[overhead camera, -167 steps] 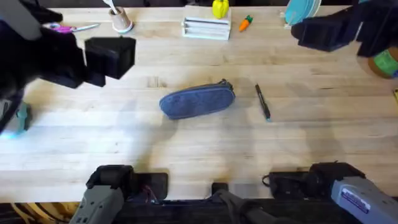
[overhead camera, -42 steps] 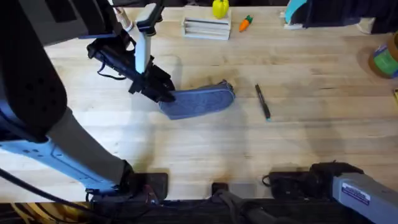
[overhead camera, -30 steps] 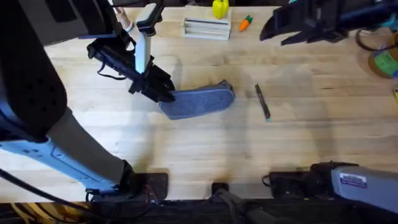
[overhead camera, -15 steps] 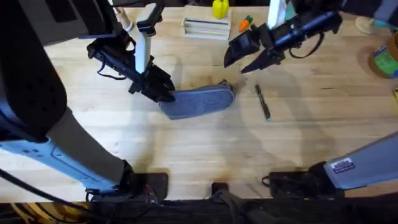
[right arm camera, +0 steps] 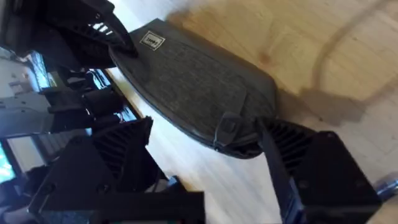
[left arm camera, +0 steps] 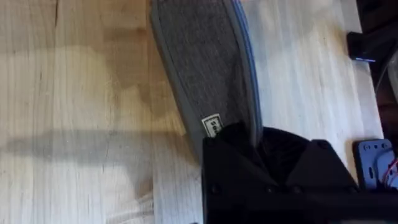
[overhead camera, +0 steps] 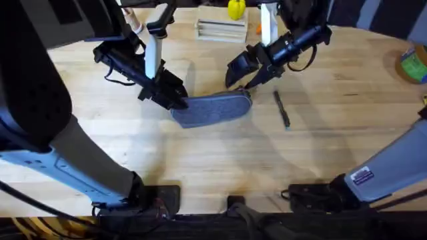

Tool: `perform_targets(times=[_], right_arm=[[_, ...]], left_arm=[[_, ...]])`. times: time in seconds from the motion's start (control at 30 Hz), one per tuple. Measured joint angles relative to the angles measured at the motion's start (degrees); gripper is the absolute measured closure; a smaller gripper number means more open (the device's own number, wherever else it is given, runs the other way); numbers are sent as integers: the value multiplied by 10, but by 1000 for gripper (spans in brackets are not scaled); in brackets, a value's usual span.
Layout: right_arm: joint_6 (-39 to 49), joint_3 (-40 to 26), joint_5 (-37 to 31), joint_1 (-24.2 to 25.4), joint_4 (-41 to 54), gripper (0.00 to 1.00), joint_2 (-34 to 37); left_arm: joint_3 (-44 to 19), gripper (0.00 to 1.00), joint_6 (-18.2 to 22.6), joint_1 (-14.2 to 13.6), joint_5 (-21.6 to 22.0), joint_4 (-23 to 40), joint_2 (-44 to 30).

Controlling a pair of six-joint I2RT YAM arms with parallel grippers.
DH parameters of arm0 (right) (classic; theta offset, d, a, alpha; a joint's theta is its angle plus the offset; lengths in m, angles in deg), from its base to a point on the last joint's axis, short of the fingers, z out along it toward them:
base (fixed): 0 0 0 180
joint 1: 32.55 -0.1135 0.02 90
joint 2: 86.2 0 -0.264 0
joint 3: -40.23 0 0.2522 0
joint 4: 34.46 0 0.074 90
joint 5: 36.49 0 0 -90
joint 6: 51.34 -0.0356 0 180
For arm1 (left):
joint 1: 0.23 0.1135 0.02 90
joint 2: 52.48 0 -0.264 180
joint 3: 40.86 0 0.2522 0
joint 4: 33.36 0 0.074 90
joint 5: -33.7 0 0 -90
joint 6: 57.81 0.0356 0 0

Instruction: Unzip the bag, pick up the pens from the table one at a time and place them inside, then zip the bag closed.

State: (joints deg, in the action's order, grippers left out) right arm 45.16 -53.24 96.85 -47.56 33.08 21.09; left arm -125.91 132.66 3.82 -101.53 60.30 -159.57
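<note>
Blue-grey bag (overhead camera: 212,109) pinched by left gripper (overhead camera: 175,100); right gripper (overhead camera: 241,73) spread above; pen (overhead camera: 281,109) beside.

**Three views, one shared pouch**

The overhead camera looks down and forward from above the arm bases, taking in the whole table (overhead camera: 313,147). The left wrist camera sits close behind the left gripper (left arm camera: 249,140), facing along the bag (left arm camera: 199,68). The right wrist camera peers past the right gripper (right arm camera: 205,155) at the same bag (right arm camera: 193,93), with the left gripper (right arm camera: 124,46) beyond it.
</note>
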Motion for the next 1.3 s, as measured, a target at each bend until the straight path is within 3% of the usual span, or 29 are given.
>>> perform_targets(times=[0.3, 0.47, 0.7, 0.8, 1.3], right_arm=[[5, 0, 0, -1, 11, 210, 0], [7, -1, -22, -1, 33, 393, 0], [9, -1, -49, -1, 42, 561, 0], [9, -1, -50, -1, 43, 588, 0], [9, -1, -60, -1, 43, 956, 0]], left_arm=[[0, 959, 0, 0, 0, 1, 0], [0, 959, 0, 0, 0, 2, 0], [0, 959, 0, 0, 0, 2, 0], [0, 959, 0, 0, 0, 2, 0], [0, 959, 0, 0, 0, 2, 0]])
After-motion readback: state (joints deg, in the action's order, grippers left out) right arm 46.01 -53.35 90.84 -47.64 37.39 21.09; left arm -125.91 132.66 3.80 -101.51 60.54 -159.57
